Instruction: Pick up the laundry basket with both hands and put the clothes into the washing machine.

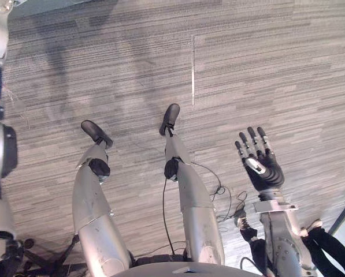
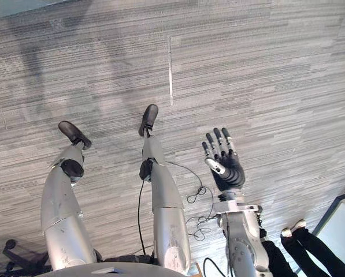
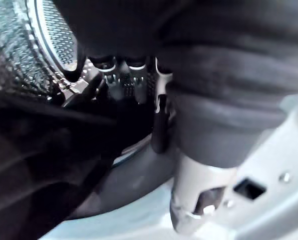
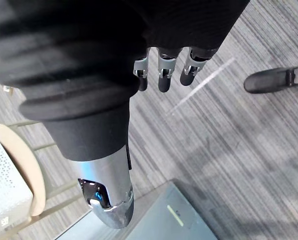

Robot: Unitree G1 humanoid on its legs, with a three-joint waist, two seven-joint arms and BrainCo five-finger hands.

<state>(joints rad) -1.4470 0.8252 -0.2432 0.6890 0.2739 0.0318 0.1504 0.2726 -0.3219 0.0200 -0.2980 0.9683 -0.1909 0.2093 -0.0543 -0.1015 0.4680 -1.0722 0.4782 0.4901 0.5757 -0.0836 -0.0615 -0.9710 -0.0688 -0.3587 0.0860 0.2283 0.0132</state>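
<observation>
Dark clothes lie beside the left robot hand, apparently in the drum, grip unclear; right robot hand open.

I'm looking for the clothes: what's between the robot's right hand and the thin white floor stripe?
Just bare grey carpet lies between the silver, dark-tipped right hand and the thin white stripe, in both eye views.
</observation>
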